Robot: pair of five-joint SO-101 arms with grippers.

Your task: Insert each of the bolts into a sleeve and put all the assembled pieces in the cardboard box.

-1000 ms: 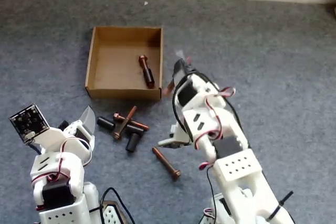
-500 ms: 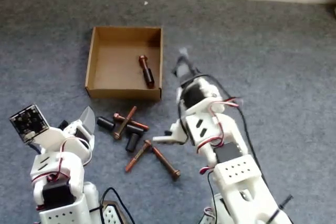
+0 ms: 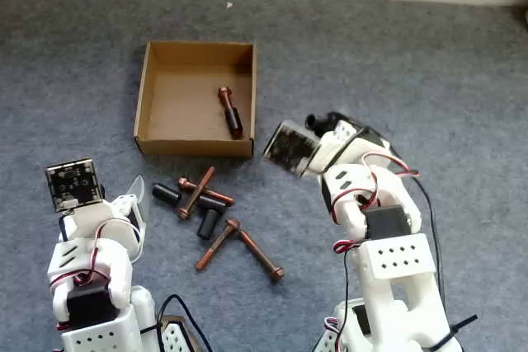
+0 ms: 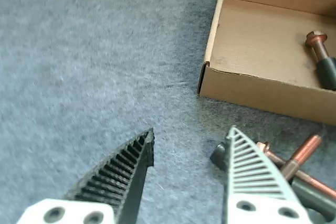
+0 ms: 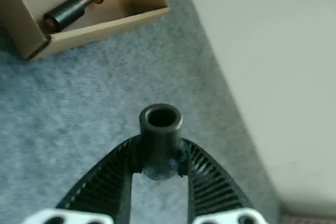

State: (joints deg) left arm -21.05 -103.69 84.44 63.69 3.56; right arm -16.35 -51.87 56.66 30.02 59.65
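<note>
The cardboard box [image 3: 153,96] stands at the back left and holds one bolt inside a sleeve [image 3: 230,111], also seen from the wrists [image 4: 321,59] [image 5: 71,9]. In front of the box lie four copper bolts [image 3: 196,192] [image 3: 216,245] [image 3: 261,255] and several black sleeves [image 3: 208,222] in a loose heap. My right gripper [image 5: 160,153] is shut on a black sleeve [image 5: 161,127], held off the carpet to the right of the box with its hollow end showing. My left gripper [image 4: 191,135] is open just left of the heap, low over the carpet [image 3: 132,195].
Grey carpet covers the whole table. A pale wall [image 5: 262,51] runs along the far edge, well behind the right gripper. Bare carpet lies left of the box and across the right side.
A copper bolt has dropped onto the carpet beside the heap. The right arm pulled back from the box's right wall and turned its wrist, keeping the sleeve. The left arm shifted slightly.
</note>
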